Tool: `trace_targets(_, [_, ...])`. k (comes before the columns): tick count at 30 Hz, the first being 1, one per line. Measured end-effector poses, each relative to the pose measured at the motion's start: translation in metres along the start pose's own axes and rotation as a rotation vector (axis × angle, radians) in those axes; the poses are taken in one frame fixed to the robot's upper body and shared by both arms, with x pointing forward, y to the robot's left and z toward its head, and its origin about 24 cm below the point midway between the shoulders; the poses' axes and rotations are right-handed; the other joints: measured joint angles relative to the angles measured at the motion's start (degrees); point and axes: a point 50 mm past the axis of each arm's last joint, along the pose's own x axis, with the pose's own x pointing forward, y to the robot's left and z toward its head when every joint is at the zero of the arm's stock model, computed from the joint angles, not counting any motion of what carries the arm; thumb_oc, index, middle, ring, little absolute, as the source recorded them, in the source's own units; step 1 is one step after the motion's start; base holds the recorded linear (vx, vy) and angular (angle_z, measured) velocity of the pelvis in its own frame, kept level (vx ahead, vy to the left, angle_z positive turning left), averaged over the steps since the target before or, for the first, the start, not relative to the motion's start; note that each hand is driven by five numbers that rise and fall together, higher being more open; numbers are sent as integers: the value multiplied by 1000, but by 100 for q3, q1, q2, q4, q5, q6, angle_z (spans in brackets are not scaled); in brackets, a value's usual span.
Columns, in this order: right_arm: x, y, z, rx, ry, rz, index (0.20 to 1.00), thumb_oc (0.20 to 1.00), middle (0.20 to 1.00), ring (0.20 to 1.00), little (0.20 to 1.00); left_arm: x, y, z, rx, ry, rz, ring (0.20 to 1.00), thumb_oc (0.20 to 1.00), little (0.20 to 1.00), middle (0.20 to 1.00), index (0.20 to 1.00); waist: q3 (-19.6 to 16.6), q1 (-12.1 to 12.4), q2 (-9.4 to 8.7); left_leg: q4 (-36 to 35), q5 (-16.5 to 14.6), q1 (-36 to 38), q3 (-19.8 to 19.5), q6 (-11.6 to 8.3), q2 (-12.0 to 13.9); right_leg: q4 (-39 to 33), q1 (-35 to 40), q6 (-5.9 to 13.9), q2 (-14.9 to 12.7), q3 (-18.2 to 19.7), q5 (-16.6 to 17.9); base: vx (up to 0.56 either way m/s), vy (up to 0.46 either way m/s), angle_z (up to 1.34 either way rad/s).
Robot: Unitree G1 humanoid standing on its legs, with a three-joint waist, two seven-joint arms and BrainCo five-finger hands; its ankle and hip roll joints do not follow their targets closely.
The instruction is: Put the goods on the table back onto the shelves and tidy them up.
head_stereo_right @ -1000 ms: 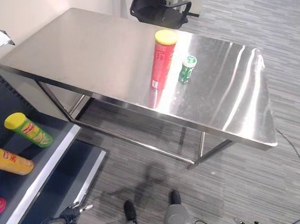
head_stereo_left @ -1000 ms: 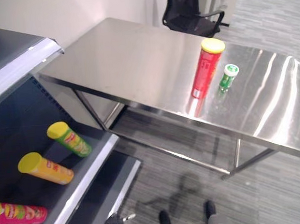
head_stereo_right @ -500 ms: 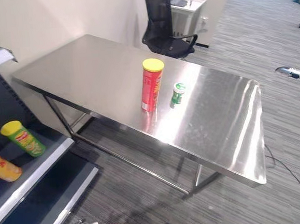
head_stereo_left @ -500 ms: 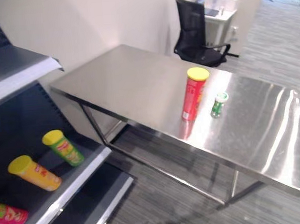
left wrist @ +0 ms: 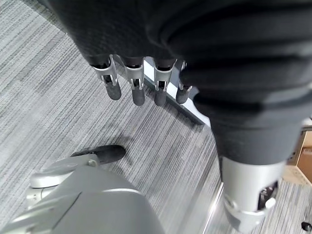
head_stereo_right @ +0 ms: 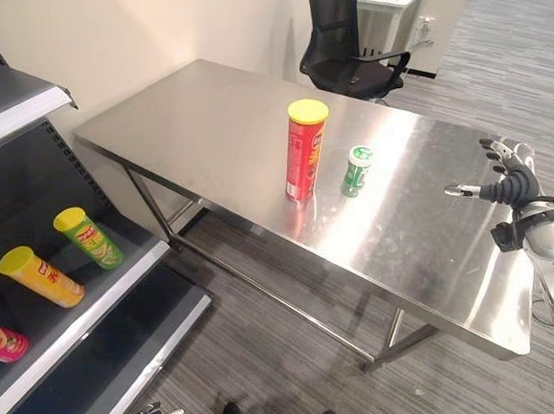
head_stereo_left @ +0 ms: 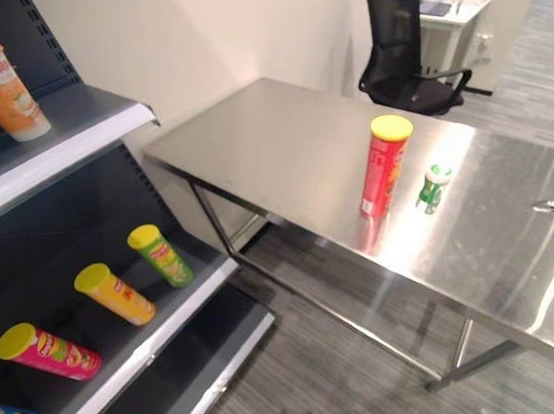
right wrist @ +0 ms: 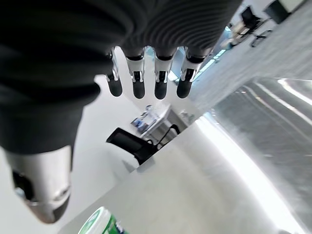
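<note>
— Two hands, what state?
— My right hand [head_stereo_right: 507, 177] hangs empty over the surface [head_stereo_right: 203, 117], fingers loose; the left hand [left wrist: 141, 83] too, by the floor.
— Goods?
— Red can [head_stereo_right: 304, 149] and green bottle [head_stereo_right: 356, 170] stand unshelved. I'd reach for the bottle next.

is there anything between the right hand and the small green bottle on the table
Nothing visible is in the way. The right hand is raised over the table's right end, fingers straight, and only bare steel lies between it and the small green bottle. The red can stands on the bottle's far side, away from the hand.
</note>
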Motion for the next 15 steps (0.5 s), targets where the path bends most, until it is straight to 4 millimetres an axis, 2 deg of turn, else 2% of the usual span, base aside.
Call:
trace_targets(7, [5, 3, 5, -6, -13, 1, 1000, 1000, 1000, 1000, 1000, -2, 0, -8, -3, 21, 5, 1000, 1000, 1000, 1000, 1000, 35, 63, 17, 3, 15, -26, -148, -5, -27, 2, 57, -2, -8, -157, -37, 10, -16, 12])
trace_targets(15, [23, 13, 9, -175, 9, 27, 1000, 1000, 1000, 1000, 1000, -2, 1, -8, -2, 19, 19, 1000, 1000, 1000, 1000, 1000, 109, 205, 17, 12, 22, -59, -198, 4, -52, 1, 48, 7, -14, -208, -43, 3, -3, 2])
